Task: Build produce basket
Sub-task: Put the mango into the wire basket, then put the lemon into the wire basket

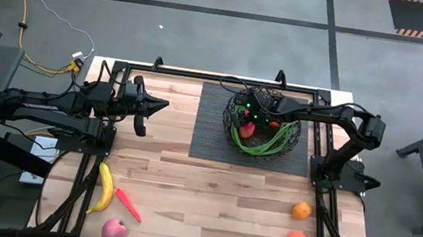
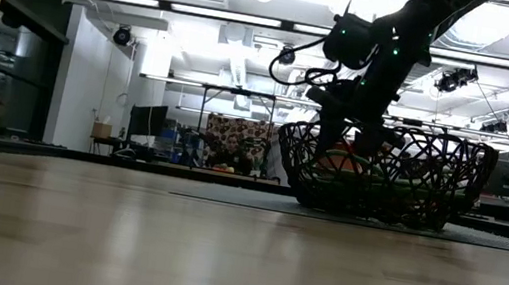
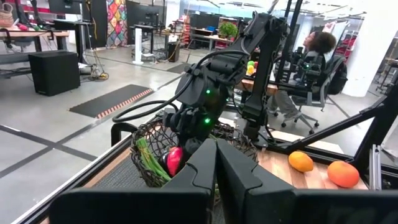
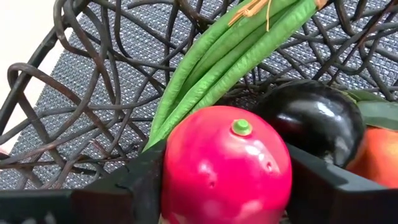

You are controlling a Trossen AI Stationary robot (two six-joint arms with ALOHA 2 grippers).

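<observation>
The black wire basket stands on a dark ribbed mat at the far middle of the table. Long green beans, a dark round fruit and an orange-red fruit lie in it. My right gripper reaches down into the basket and is shut on a red round fruit with a small green stem stub. My left gripper is shut and empty, held above the table's far left. A banana, a red chili pepper and a pink apple lie near left; two oranges lie near right. My right gripper pinches the red fruit's two opposite sides between its two fingers, its stem end turned toward the wrist camera. The fingers come from above, slanting down into the basket. Whether the fruit rests on the basket's contents cannot be told.
The basket's wire rim rings my right gripper on all sides. Black frame rails run along the table's left, right and far edges. Bare wood lies between the near-left produce and the oranges. A person sits beyond the table.
</observation>
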